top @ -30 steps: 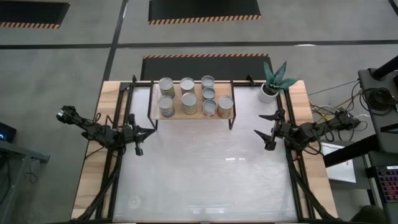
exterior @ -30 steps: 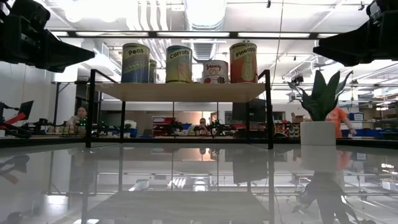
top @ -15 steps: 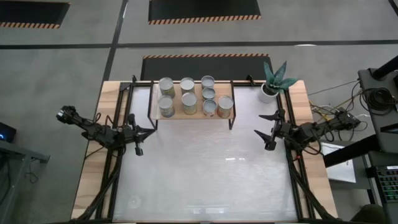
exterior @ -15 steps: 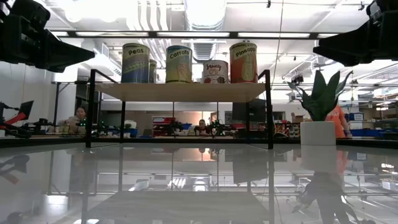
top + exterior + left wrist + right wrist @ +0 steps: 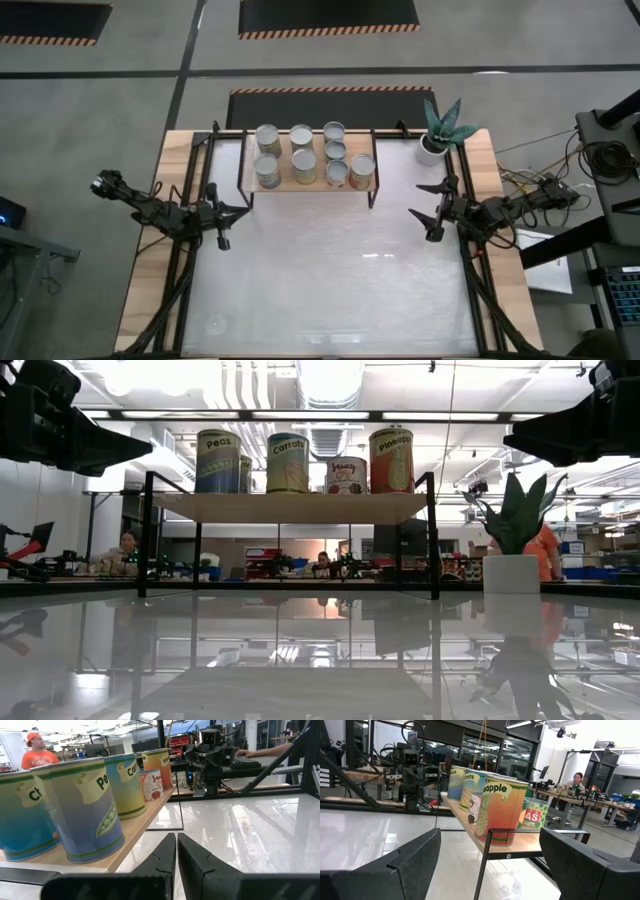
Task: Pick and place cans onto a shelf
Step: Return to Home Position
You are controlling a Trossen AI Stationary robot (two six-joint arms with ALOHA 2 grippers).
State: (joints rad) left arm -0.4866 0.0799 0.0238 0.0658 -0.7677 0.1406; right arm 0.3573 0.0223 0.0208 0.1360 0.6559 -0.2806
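Note:
Several cans [image 5: 304,155] with silvery round tops stand upright on the shelf's [image 5: 308,183] light wooden top board at the table's far side; in the low view the cans [image 5: 288,462] show their labels above the board [image 5: 290,508]. My left gripper [image 5: 244,208] is shut and empty, to the left of the shelf's near left corner. My right gripper [image 5: 424,211] is open and empty, to the right of the shelf. In the left wrist view the pea can [image 5: 85,810] stands closest; in the right wrist view the pineapple can [image 5: 501,810] does.
A small white pot with a green plant [image 5: 437,135] stands at the table's far right, just beyond my right gripper. The white table top [image 5: 330,280] spreads in front of the shelf. People show in the room beyond the table [image 5: 545,550].

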